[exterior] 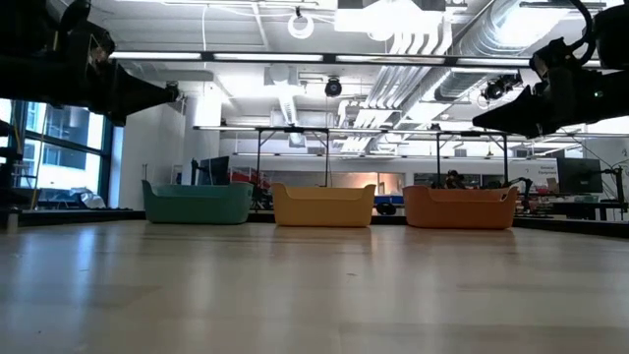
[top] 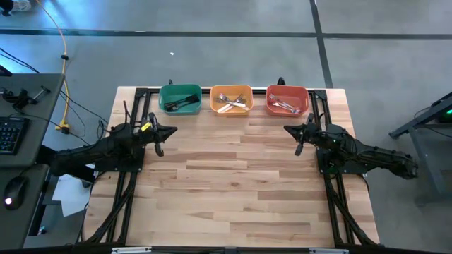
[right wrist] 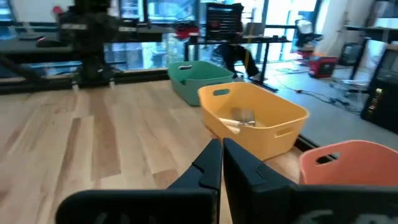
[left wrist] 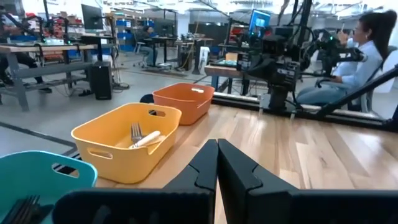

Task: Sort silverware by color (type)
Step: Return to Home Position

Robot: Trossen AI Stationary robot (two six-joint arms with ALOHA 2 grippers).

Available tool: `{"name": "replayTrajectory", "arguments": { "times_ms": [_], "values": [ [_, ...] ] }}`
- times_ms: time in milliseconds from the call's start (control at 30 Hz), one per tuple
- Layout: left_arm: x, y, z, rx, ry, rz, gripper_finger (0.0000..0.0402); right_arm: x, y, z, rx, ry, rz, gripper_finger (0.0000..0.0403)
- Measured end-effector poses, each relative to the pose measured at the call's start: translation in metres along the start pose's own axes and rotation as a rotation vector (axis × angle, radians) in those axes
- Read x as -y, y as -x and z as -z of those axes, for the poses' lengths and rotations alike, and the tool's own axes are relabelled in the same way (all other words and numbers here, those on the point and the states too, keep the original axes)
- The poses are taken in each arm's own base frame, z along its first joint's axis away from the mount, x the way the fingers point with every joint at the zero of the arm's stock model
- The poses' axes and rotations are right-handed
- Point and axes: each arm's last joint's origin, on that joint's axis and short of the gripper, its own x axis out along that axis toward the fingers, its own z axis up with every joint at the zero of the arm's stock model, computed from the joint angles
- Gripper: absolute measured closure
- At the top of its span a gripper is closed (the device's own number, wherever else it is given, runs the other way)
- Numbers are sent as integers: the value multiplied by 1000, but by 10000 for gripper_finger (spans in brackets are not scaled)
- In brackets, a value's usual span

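You have three bins in a row along the far edge of the desk (top: 233,183), side by side with small gaps between them: the green bin (top: 167,94) toward the left arm's side, the orange bin (top: 214,95) in the middle, and the red bin (top: 304,95) toward the right arm's side. In the green bin you see the black-handled forks (top: 182,104), lying roughly crosswise on its floor. The orange bin holds the pale-handled forks (top: 232,103), heaped loosely and crossing one another; from the left wrist view one of them leans with its tines up against the bin's inner wall. The red bin holds a few more utensils (top: 282,106) with shiny metal heads, though you cannot make out their handle colour against the red plastic. You find no silverware out on the bare wood; every piece you can see sits inside one of the bins. Your left claw (left wrist: 217,163) hangs above the desk on the near side of the green bin, well apart from it, its fingers pressed together with nothing between them. Your right claw (right wrist: 222,163) hangs on the near side of the red bin, likewise clear of it, fingers also pressed together and empty.
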Motion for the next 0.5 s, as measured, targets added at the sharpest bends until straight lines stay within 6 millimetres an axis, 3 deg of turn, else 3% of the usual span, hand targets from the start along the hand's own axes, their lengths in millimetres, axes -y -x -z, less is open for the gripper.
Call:
{"name": "replayTrajectory", "arguments": {
  "times_ms": [167,500],
  "values": [
    [0,0,0,-7,3,0,401,2,0,-1,6,37,82,403],
    [1,-6,9,-107,23,20,401,3,0,-1,4,55,86,403]
  ]
}}
